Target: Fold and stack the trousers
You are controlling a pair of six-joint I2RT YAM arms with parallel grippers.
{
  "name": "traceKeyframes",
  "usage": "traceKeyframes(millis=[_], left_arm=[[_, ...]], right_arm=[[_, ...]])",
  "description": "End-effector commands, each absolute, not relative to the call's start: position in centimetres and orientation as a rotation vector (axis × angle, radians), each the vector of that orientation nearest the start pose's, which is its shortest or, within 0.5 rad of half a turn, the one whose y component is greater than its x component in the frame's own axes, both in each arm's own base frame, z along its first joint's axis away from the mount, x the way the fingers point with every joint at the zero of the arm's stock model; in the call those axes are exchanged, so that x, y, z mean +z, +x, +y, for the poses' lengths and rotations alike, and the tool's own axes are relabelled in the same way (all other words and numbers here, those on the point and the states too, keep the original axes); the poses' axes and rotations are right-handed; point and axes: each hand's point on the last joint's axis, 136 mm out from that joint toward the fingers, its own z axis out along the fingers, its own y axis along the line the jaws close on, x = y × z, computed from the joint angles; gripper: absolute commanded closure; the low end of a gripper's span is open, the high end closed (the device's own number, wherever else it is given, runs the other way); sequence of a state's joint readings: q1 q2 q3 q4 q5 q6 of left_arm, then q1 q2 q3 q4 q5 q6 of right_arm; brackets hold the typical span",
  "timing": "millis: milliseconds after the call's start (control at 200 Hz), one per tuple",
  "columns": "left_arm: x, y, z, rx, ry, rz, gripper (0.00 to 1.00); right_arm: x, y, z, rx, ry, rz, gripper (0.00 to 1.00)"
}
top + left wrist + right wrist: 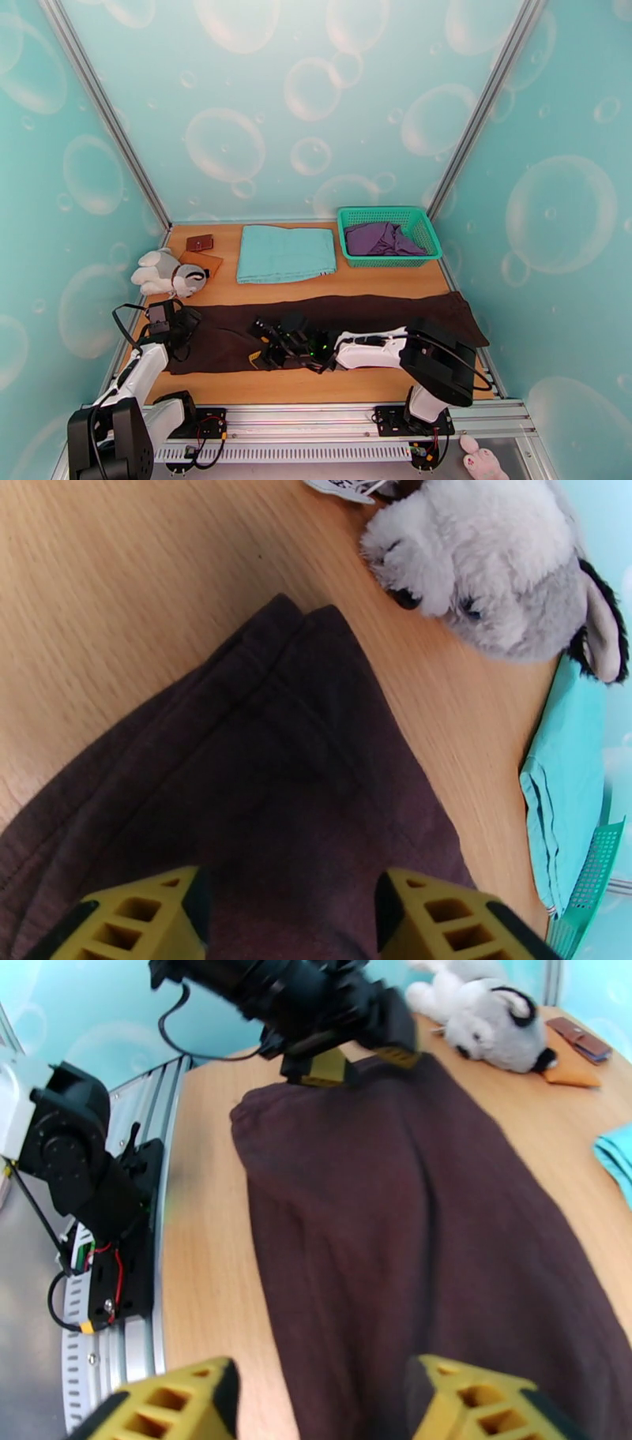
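Observation:
The dark brown trousers (340, 328) lie flat and stretched lengthwise across the wooden table, one end at the left, the other at the right edge. My left gripper (170, 320) hovers over their left end (261, 780), its yellow fingers (134, 918) spread wide with only cloth beneath, nothing pinched. My right gripper (265, 346) reaches to the middle of the trousers near their front edge. In the right wrist view its fingers (474, 1406) stand apart, one over bare wood, one over the trousers (411, 1220). That view also has the left gripper (363, 1061) at the far end.
A folded light teal cloth (284, 253) lies behind the trousers. At the back right, a green basket (389, 215) holds a purple garment (383, 238). A white-grey plush toy (167, 272), a brown wallet (200, 242) and an orange flat piece (204, 260) sit at the back left.

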State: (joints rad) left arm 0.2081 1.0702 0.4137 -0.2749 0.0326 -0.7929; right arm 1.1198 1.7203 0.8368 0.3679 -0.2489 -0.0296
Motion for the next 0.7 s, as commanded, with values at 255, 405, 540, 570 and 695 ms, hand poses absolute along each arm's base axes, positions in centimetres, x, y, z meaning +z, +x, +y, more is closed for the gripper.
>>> traceKeyframes(millis=[255,405,540,570,695], left_arm=[[2.8,25.9,6.2,-0.238,-1.315,2.183,0.01],[2.4,25.6,6.3,-0.237,-1.323,2.186,0.01],[2.3,25.6,6.3,-0.237,-1.320,2.186,0.01],[2.4,25.6,6.3,-0.237,-1.319,2.186,0.01],[2.5,25.7,6.4,-0.228,-1.316,2.184,0.01]], right_arm=[[5.7,17.1,47.9,0.591,-1.425,1.799,0.53],[4.2,17.8,48.0,0.537,-1.429,1.837,0.59],[3.8,18.0,48.0,0.521,-1.430,1.847,0.61],[3.8,18.1,48.0,0.516,-1.430,1.847,0.62],[3.6,18.5,48.0,0.489,-1.421,1.848,0.62]])
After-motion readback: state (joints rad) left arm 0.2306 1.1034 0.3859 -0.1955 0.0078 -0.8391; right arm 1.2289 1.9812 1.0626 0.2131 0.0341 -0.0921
